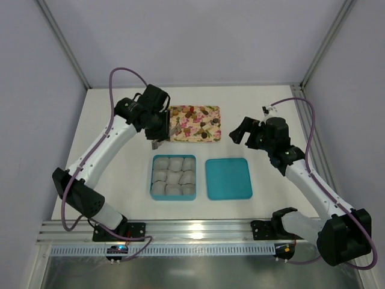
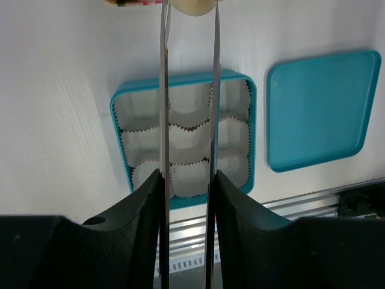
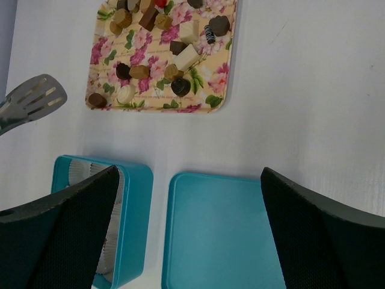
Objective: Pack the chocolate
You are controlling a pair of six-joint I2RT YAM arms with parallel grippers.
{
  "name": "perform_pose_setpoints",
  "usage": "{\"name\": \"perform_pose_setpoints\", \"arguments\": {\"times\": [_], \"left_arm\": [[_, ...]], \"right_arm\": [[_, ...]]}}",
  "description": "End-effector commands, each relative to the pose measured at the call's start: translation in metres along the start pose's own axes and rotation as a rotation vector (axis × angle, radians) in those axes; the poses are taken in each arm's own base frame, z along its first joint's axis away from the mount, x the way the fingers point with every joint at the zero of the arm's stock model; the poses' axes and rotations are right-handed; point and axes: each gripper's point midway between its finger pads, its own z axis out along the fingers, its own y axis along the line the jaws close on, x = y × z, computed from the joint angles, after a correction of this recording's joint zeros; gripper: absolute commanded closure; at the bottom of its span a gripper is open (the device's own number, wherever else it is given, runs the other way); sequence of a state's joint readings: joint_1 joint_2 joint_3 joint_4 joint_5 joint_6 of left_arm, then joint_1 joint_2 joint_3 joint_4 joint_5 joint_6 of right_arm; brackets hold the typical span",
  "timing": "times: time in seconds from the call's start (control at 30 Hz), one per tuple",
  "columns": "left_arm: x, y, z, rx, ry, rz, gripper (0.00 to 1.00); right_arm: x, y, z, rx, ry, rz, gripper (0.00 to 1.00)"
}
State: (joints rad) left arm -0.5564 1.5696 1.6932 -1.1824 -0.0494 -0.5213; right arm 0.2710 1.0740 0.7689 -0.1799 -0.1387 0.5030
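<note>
Left gripper is clamping a pair of metal tongs between its fingers, squeezing the blades partly together. The tong tips are hanging just off the near-left corner of the pink floral tray, above the table. A cream-coloured piece is showing between the tips. It is apparently a candy being pinched, though the frame edge is cutting it off.

The other chocolates are lying loose on the tray. The teal box is sitting nearer the arm bases, and its paper cups are showing no candy where visible. The teal lid is lying just beside the box. Right gripper is hovering near the lid's far edge, spread wide and holding nothing.

Assessment: the step in hand is carrying a picked piece from tray to box. The next move is calling for centring the tips over one cup, lowering, then easing the squeeze.
</note>
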Motion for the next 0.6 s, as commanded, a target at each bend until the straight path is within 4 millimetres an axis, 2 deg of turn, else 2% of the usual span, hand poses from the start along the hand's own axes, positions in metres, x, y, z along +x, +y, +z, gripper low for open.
{"name": "perform_pose_setpoints", "arguments": {"times": [0.0, 0.2, 0.37, 0.57], "left_arm": [[0.026, 0.005, -0.018, 0.024, 0.026, -0.014, 0.64], [0.058, 0.019, -0.042, 0.040, 0.014, -0.038, 0.64], [0.088, 0.035, -0.045, 0.020, 0.049, -0.048, 0.64], [0.111, 0.046, -0.043, 0.011, 0.062, -0.069, 0.64]], "right_arm": [[-0.014, 0.011, 0.000, -0.038, -0.041, -0.010, 0.00], [-0.010, 0.011, 0.002, -0.037, -0.033, -0.011, 0.00], [-0.007, 0.011, 0.003, -0.036, -0.028, -0.005, 0.00], [-0.004, 0.013, 0.002, -0.038, -0.025, -0.002, 0.00]]}}
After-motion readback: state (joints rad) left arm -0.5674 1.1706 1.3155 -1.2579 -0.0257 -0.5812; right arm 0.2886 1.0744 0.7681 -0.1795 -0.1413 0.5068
